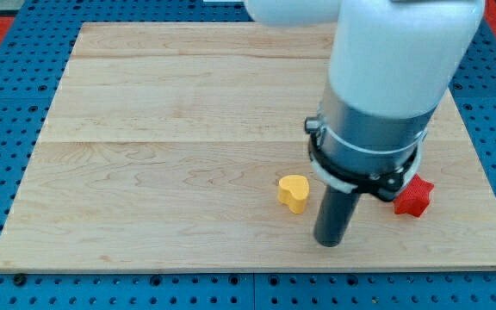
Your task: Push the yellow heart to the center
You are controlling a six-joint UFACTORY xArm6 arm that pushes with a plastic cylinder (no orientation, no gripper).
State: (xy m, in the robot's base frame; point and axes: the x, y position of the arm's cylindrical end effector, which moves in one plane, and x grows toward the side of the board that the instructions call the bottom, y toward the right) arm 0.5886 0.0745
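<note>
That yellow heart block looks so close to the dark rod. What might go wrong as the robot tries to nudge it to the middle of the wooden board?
1. My tip sits at the view's right of the small yellow heart-shaped block, slightly below it; an off-centre push could spin the heart or let it slip past.
2. The red star-shaped block lies just right of the rod, partly behind the arm; a swing that way might knock it.
3. Both blocks lie near the bottom edge of the wooden board; a stray push might send one off.

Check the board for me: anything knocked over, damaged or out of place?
Nothing stands out. The yellow heart lies flat just left of my tip, the red block sits partly hidden behind the arm, and the wooden board looks undamaged.
</note>
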